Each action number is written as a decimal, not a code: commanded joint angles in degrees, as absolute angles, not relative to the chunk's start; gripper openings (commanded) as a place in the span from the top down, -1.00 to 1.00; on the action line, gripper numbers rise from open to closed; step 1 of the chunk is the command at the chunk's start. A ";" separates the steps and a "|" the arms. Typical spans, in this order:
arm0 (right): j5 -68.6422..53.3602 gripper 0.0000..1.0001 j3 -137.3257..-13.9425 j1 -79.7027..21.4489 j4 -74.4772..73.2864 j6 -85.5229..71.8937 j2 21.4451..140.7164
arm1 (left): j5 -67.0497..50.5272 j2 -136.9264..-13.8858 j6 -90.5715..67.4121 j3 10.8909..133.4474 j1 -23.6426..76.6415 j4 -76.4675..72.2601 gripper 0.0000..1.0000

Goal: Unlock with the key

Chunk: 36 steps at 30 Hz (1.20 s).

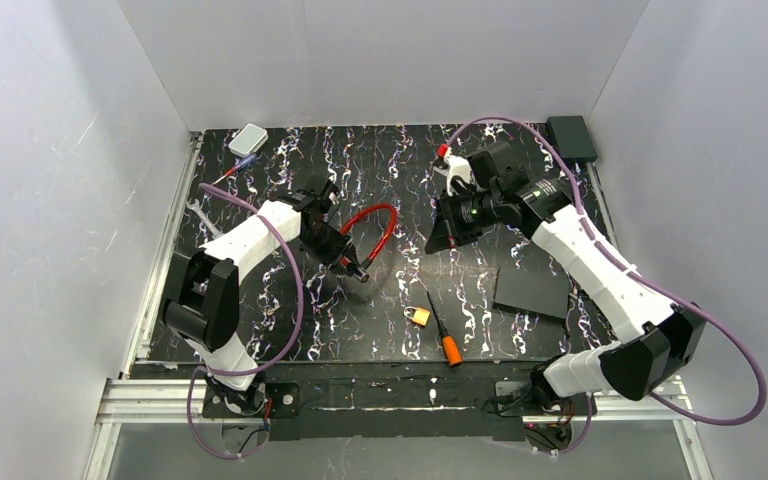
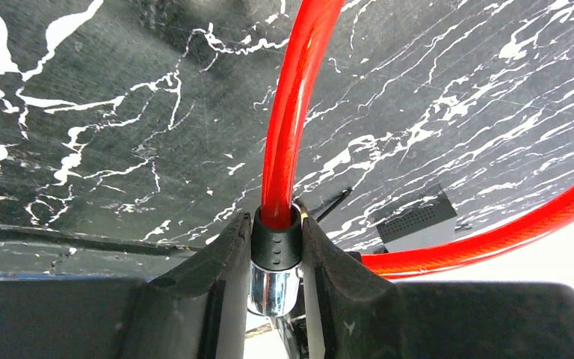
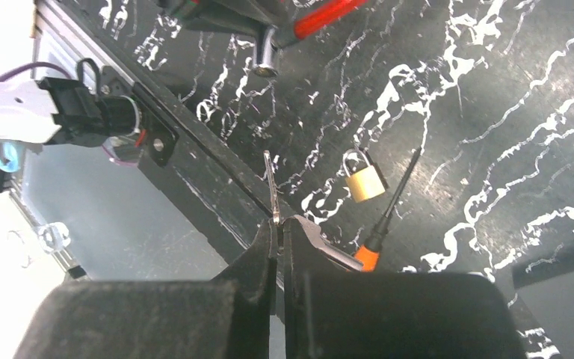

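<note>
Key (image 3: 270, 183) tight in clenched right tool (image 3: 280, 224), end of red cable lock (image 2: 291, 112) tight in left tool (image 2: 276, 224)

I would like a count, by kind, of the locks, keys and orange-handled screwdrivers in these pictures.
Locks: 2 (cable lock, padlock)
Keys: 1 (key, held in the right claw)
Orange-handled screwdrivers: 1 (screwdriver)
Total: 4

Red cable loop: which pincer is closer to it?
Left. The left pincer is clamped on the red cable at its metal-tipped end. The right pincer, pinching the key, hangs off to the cable's right, not touching it.
</note>
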State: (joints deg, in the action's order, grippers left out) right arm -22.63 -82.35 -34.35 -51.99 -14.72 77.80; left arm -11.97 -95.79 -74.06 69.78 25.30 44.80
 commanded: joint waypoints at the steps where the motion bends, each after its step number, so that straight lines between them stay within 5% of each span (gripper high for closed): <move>1: -27.22 0.97 -88.11 -34.10 -49.12 -17.52 79.52 | -17.46 -92.32 -75.60 71.73 24.69 43.78 1.00; 13: -35.07 0.97 -93.52 -32.88 -53.23 -31.02 87.09 | -23.80 -93.13 -79.97 74.32 24.63 40.71 1.00; 22: -43.27 0.97 -80.39 -32.76 -46.90 -41.36 85.19 | -28.01 -96.54 -79.95 76.57 24.63 38.50 1.00; 36: -40.20 0.97 -69.13 -34.42 -34.44 -45.22 81.75 | -29.77 -97.63 -79.55 75.75 24.61 36.65 1.00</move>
